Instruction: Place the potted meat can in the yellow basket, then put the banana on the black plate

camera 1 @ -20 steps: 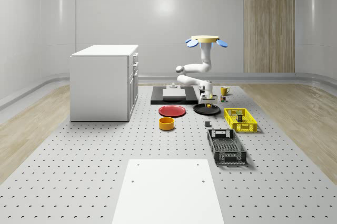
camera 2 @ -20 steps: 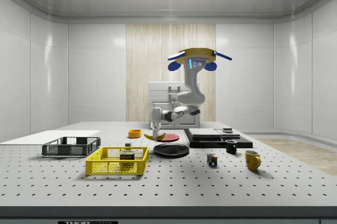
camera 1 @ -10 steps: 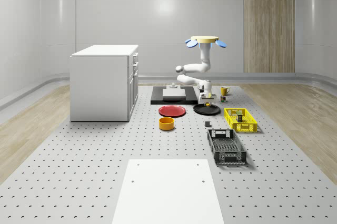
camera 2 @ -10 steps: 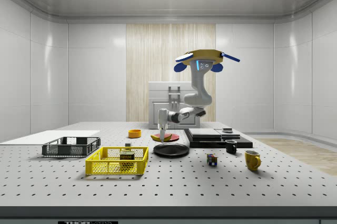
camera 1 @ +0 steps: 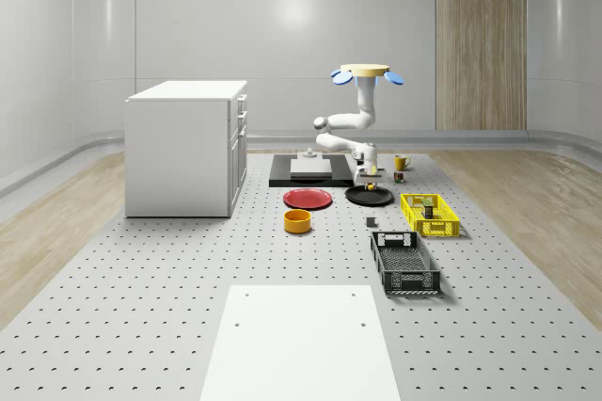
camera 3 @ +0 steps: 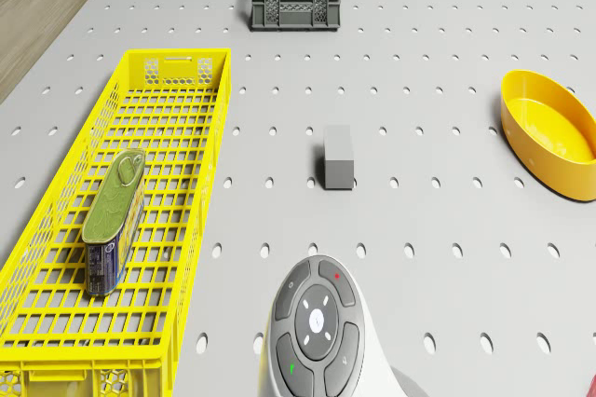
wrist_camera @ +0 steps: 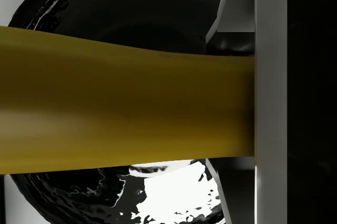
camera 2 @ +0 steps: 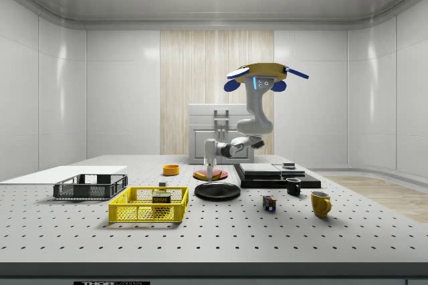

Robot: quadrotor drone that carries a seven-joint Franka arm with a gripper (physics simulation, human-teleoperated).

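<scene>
Above the black plate (camera 2: pixel 217 191), toward the far end of the perforated table (camera 1: pixel 141 307), the gripper (camera 2: pixel 211 178) hangs with its fingers pointing down, clenched on the banana (wrist_camera: pixel 121 111). In the wrist view the banana crosses the frame as a broad yellow band pressed against one finger pad (wrist_camera: pixel 270 98), with the glossy plate directly beneath it. In the side view the fruit sits just over the plate's rim; whether it touches the plate cannot be told.

The drone (camera 2: pixel 262 72) hovers above the table — over the black slab (camera 2: pixel 274 172) beside the plate, with the white arm (camera 2: pixel 249 128) folded down and forward from its body to the gripper.

The potted meat can (camera 3: pixel 114 220) stands upright inside the yellow basket (camera 3: pixel 200 183), toward one end of it. In the whole-scene view the basket stands near the table's right edge, just nearer the camera than the plate.

Other items on the table:
- a dark grey crate (camera 1: pixel 404 263), near the yellow basket
- a small grey block (camera 3: pixel 338 157), between the basket and the orange bowl (camera 3: pixel 549 133)
- a red plate (camera 1: pixel 308 199), beside the black plate
- a yellow mug (camera 2: pixel 320 203) and a coloured cube (camera 2: pixel 269 203), near the side view's right
- a white cabinet (camera 1: pixel 186 147), at the whole-scene view's left
</scene>
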